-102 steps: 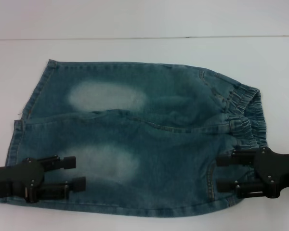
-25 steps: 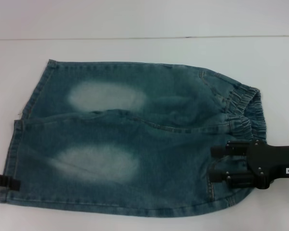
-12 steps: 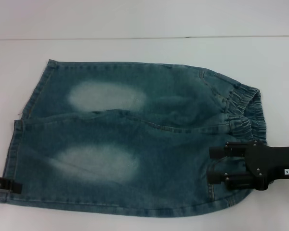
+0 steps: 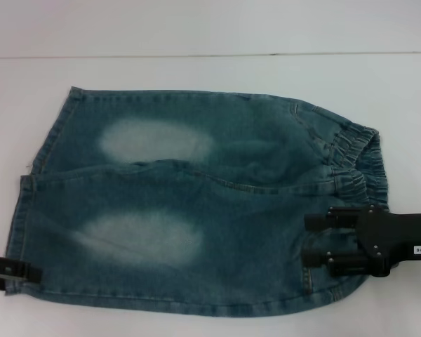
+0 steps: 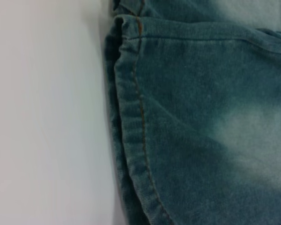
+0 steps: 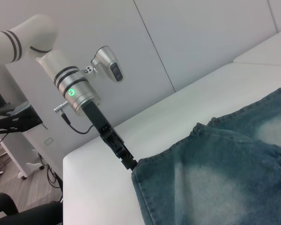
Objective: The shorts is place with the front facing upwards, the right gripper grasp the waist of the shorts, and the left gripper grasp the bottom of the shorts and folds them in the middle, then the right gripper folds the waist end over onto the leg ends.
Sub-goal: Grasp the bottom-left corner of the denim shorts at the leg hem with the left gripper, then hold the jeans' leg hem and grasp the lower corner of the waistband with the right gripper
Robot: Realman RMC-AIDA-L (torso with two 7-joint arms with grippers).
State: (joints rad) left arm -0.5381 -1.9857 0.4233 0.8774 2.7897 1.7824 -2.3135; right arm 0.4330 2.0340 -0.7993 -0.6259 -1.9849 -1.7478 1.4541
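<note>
Blue denim shorts [image 4: 196, 203] lie flat on the white table, elastic waist [image 4: 358, 161] to the right and leg hems [image 4: 17, 210] to the left. My right gripper [image 4: 310, 239] is open over the near corner of the waist end, both fingers above the flat denim. My left gripper [image 4: 17, 270] sits low at the near corner of the front leg's hem, mostly out of the head view. The right wrist view shows the left gripper [image 6: 126, 161] touching that hem corner. The left wrist view shows the stitched hem [image 5: 131, 117] beside the bare table.
The white table [image 4: 210, 70] extends beyond the shorts on all sides, with its far edge near the top of the head view. A white wall, a stand and a chair part [image 6: 4, 206] show off the table behind the left arm [image 6: 70, 84].
The left gripper drew back from over the front leg to the left edge, then crept right onto the hem corner. The right gripper shifted slightly left over the waist corner.
</note>
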